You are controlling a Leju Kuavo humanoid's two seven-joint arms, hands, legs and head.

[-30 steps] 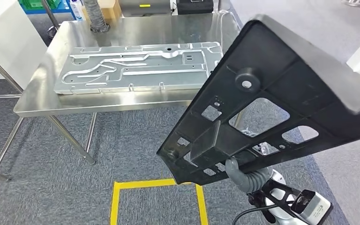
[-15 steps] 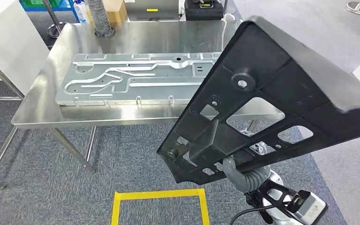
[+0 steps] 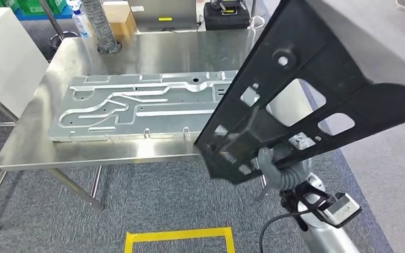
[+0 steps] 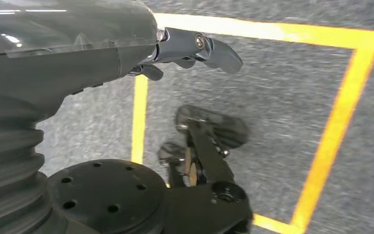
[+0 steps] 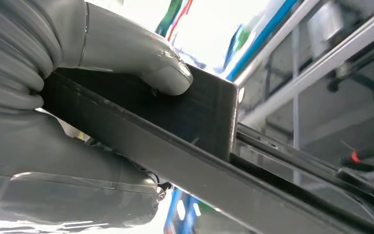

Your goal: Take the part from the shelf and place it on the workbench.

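Roughly halfway by the look of it: part already off the shelf and in hand, just not set down yet.

Far left, hanging low over grey carpet and yellow floor tape (image 4: 343, 102), left hand (image 4: 185, 51), fingers loosely apart with nothing in them. Idle, as far as can be told.

Moving right, steel worktop (image 3: 26, 153) straight ahead, with a big flat metal plate (image 3: 137, 108) taking up most of the middle. Bare steel along the front edge and the back.

Then the black plastic part (image 3: 321, 68), a long panel full of cutouts, held up in the air, tilted, lower end out over the worktop's front right corner and not touching it.

Right hand (image 3: 274, 166) down at that lower end, thumb (image 5: 141, 58) pressed on one face of a rib and fingers wrapped under the other side, arm reaching up from below. Solid clamp.

Left to do, probably: swing in over the worktop, lower onto free space, let go. Tight fit beside that plate.
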